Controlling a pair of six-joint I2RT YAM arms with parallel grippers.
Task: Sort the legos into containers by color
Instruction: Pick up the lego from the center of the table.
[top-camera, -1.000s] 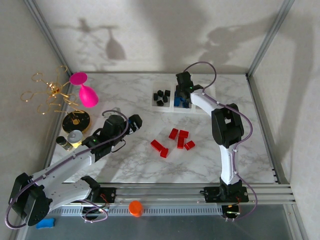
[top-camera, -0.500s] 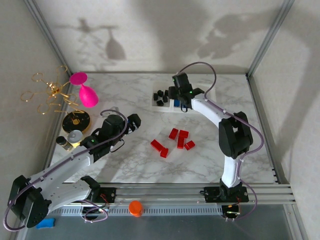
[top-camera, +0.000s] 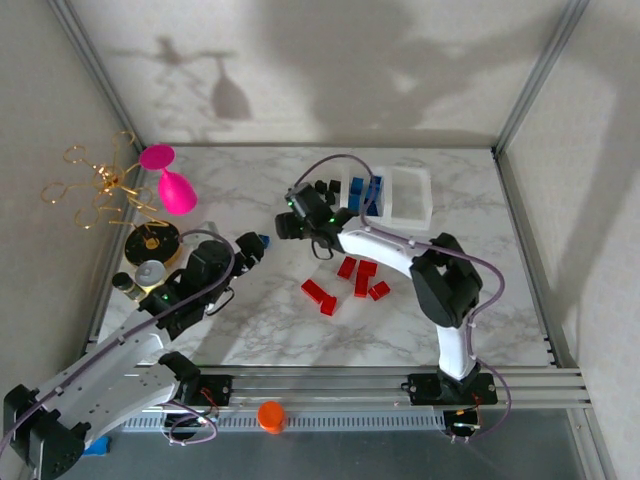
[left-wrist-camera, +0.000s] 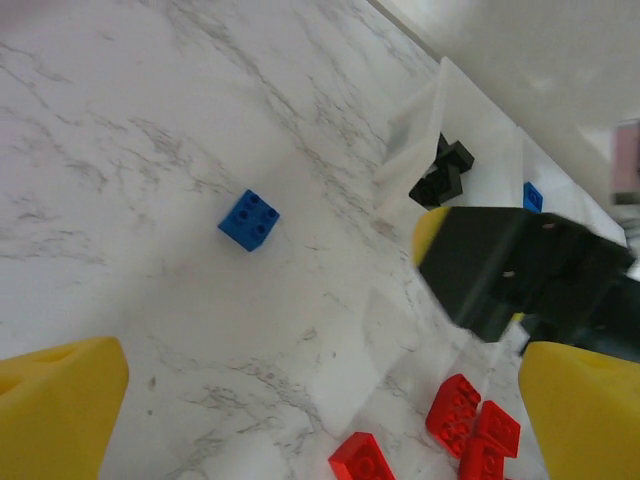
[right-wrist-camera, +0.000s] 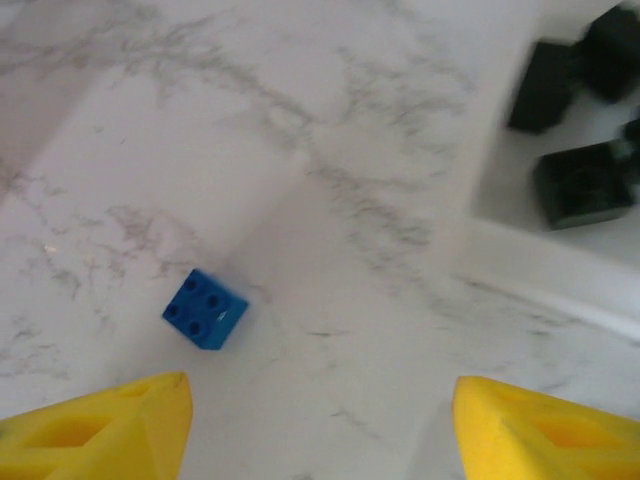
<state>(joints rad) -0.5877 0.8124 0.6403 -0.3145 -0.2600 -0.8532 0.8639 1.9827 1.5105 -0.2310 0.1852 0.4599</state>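
Note:
One loose blue lego (top-camera: 263, 239) (left-wrist-camera: 249, 219) (right-wrist-camera: 205, 309) lies on the marble left of centre. My right gripper (top-camera: 284, 226) (right-wrist-camera: 320, 440) hangs open just right of it, and in the right wrist view the brick sits ahead of the left finger (right-wrist-camera: 100, 435). My left gripper (top-camera: 254, 247) (left-wrist-camera: 320, 440) is open and empty, close to the brick's near-left side. The clear tray (top-camera: 420, 215) (left-wrist-camera: 410, 150) (right-wrist-camera: 530, 270) holds black legos (top-camera: 325, 189) (left-wrist-camera: 443, 175) (right-wrist-camera: 580, 180) in its left compartment and blue legos (top-camera: 362, 193) in the middle one. Several red legos (top-camera: 352, 279) (left-wrist-camera: 470, 420) lie mid-table.
A pink goblet (top-camera: 172, 185), a gold wire ornament (top-camera: 100, 190), a dark round disc (top-camera: 152, 240) and a small jar (top-camera: 150, 274) crowd the left edge. An orange knob (top-camera: 270, 415) sits on the front rail. Metal frame posts bound the marble.
My right arm swung from above the tray's blue compartment leftward to the loose blue brick. My left gripper drew back a little toward the left, uncovering that brick.

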